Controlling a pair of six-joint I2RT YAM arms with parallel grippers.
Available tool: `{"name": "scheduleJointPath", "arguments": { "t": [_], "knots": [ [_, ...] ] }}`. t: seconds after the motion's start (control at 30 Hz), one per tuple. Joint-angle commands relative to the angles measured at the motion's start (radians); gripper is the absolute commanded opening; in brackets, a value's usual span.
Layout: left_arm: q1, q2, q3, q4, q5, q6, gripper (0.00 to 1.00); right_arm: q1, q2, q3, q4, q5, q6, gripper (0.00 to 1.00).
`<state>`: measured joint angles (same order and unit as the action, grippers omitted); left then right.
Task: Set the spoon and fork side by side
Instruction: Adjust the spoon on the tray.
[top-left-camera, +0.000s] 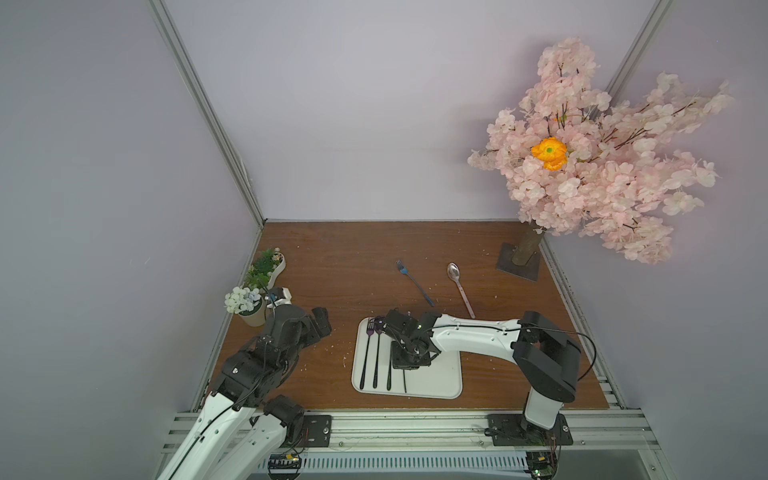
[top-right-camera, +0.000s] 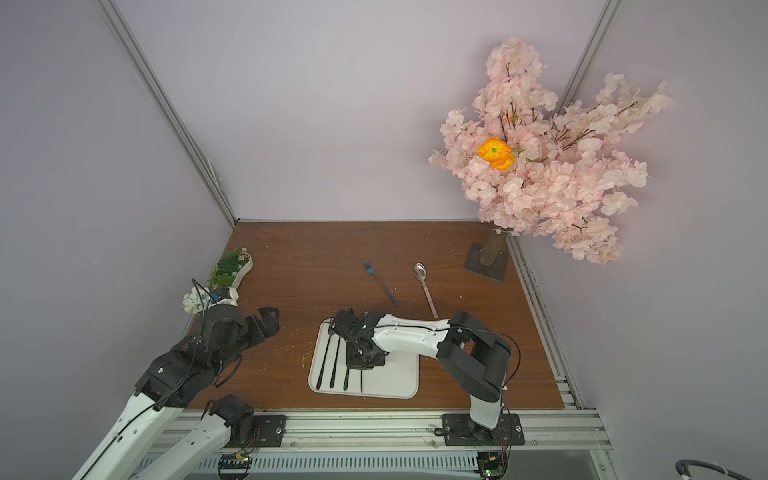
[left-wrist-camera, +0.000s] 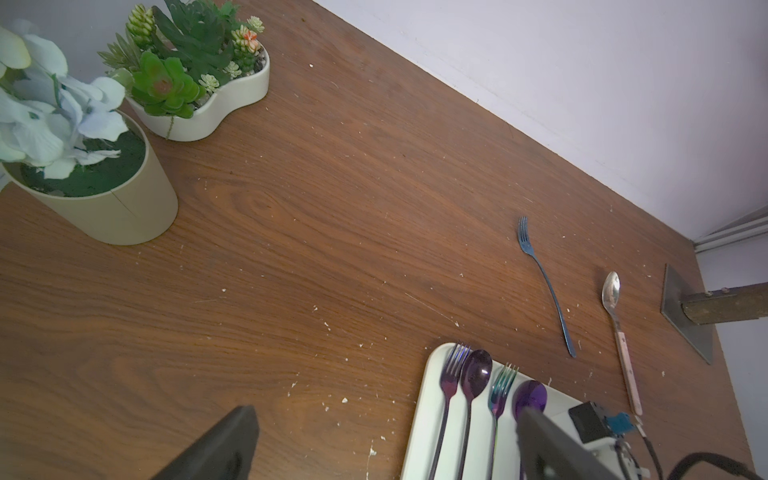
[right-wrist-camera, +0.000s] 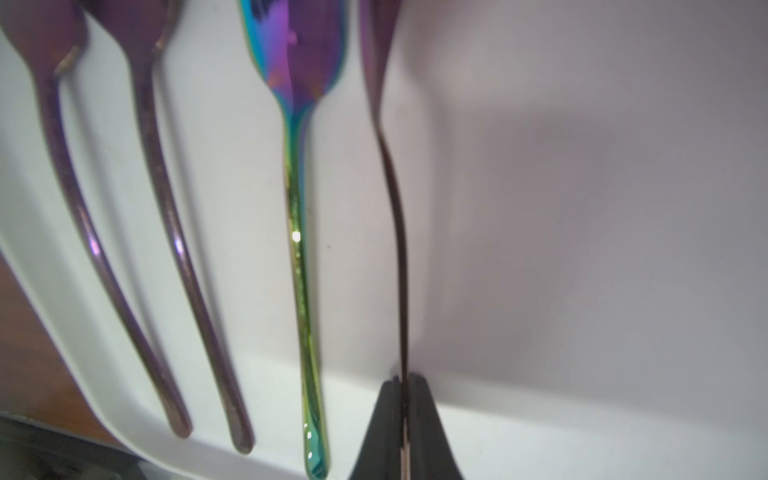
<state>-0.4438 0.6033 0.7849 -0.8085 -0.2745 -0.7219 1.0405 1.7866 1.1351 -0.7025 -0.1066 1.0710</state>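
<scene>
Pinches with the right pincer, black fingers pressed together, the thin handle of the purple metal spoon near the handle's end. Holds that spoon turned on its edge over the floor of the white rounded-rectangle tray, bowl toward the far side of the desk; cannot tell whether resting on the tray or just off it. Shows just beside it, toward the left arm's side, the iridescent green-and-purple fork, flat on the tray, roughly parallel and apart from the spoon. Shows farther along the same tray a dark purple fork and a dark purple spoon, also lengthwise, heads at the far edge. Reaches over the tray from the right with the white-and-black right arm.

Has beyond the tray, on the brown wood-grain desk, a blue metal fork and a silver spoon with a pale pink handle, apart from each other, heads away from the robot.

Holds the left pincer spread wide and empty above the desk, left of the tray.

Shows at the desk's left edge a beige round pot of white flowers and a white curved planter of green succulents; at the far right corner, a pink blossom tree with one orange flower on a square metal base
</scene>
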Motion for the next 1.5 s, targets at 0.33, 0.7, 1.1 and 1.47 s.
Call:
{"name": "scheduleJointPath", "arguments": {
  "t": [0.33,0.7,1.1,1.47],
  "knots": [
    [0.01,0.059,-0.005,0.092,0.198,0.048,1.0,-0.062,-0.188,-0.205,0.272,-0.065,-0.036,0.0],
    [0.01,0.163,-0.061,0.406,0.644,0.049,0.97,-0.161,-0.449,-0.522,0.686,-0.24,-0.054,0.0],
    [0.008,0.309,-0.074,0.43,0.642,0.009,0.76,-0.13,-0.359,-0.341,0.327,-0.105,-0.023,0.0],
    [0.01,0.207,-0.107,0.359,0.546,0.012,0.76,-0.072,-0.219,-0.177,0.04,-0.047,0.002,0.0]
  ]
}}
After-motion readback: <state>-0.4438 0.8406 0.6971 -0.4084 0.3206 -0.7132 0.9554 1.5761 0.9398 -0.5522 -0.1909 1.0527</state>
